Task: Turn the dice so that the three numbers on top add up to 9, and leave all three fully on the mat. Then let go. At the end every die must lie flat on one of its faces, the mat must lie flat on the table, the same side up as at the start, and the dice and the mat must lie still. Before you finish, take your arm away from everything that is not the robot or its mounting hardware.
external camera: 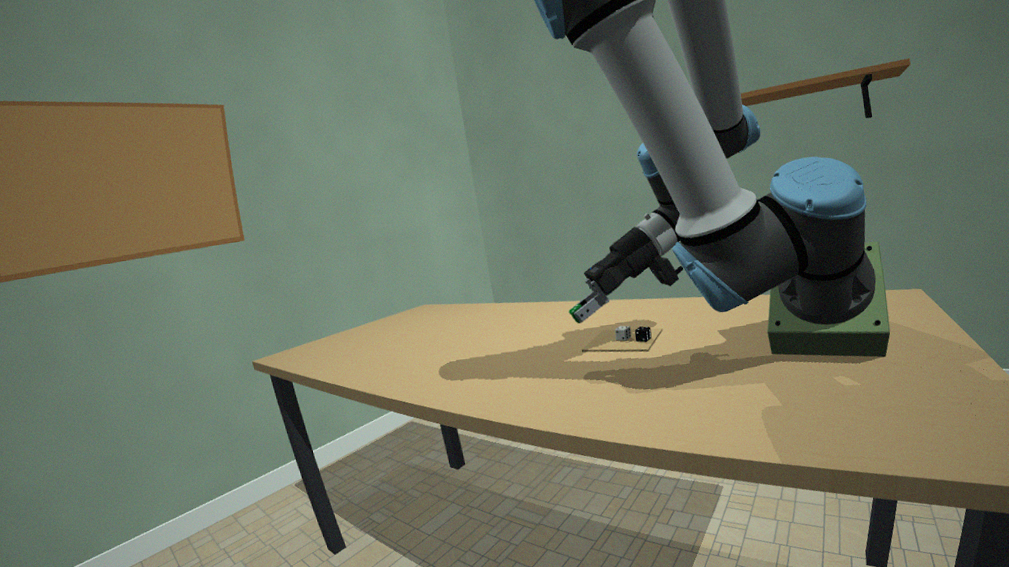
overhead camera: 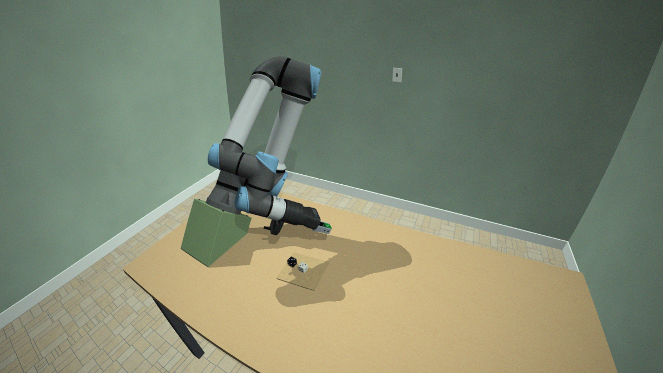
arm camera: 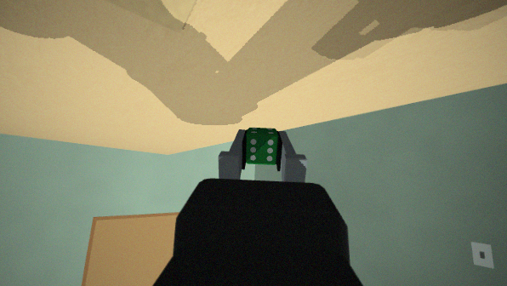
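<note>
Two dice on the mat (overhead camera: 310,283) (external camera: 615,347), third in the air. From the top view, left to right: black die (overhead camera: 291,261) (external camera: 643,333), white die (overhead camera: 302,267) (external camera: 622,333) close by its right, then end effector (overhead camera: 323,227) (external camera: 587,307) (arm camera: 261,142), farther back, clamped on green die (overhead camera: 327,225) (external camera: 575,309) (arm camera: 262,146), above the bench (overhead camera: 440,296) (external camera: 434,372). Wrist's tipped near sideways; releasing at that tilt could land it on an edge and roll it. Low swing could knock the pair. Tight spacing leaves little finger room.
</note>
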Available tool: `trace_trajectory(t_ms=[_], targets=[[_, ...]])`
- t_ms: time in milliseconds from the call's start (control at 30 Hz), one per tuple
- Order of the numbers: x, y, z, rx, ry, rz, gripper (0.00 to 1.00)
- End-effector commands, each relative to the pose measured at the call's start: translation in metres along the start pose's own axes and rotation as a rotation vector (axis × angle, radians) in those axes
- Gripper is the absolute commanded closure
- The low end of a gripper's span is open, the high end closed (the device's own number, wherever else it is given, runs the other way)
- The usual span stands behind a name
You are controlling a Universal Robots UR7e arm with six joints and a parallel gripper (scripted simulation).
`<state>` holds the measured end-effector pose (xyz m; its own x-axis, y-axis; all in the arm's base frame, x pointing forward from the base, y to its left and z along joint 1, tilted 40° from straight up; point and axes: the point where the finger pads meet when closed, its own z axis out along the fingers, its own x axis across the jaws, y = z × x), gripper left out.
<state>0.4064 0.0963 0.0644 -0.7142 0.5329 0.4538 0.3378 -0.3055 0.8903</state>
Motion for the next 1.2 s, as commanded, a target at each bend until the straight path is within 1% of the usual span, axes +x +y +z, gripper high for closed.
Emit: trace_trajectory(t_ms=[0,67,133,567,633,867,1167], targets=[[0.0,-0.005,0.003,-0.001,0.004,-0.001,0.51],[0.0,-0.005,0.003,-0.001,0.004,-0.001,0.51],[0.0,-0.01,0.005,-0.001,0.004,-0.001,0.51],[0.0,-0.05,0.026,-0.001,0.004,-0.001,0.51],[0.0,-0.05,0.026,-0.001,0.004,-0.001,0.51],[0.0,-0.061,0.032,-0.001,0.004,-0.001,0.51],[0.0,-0.063,0.033,-0.001,0.004,-0.001,0.51]])
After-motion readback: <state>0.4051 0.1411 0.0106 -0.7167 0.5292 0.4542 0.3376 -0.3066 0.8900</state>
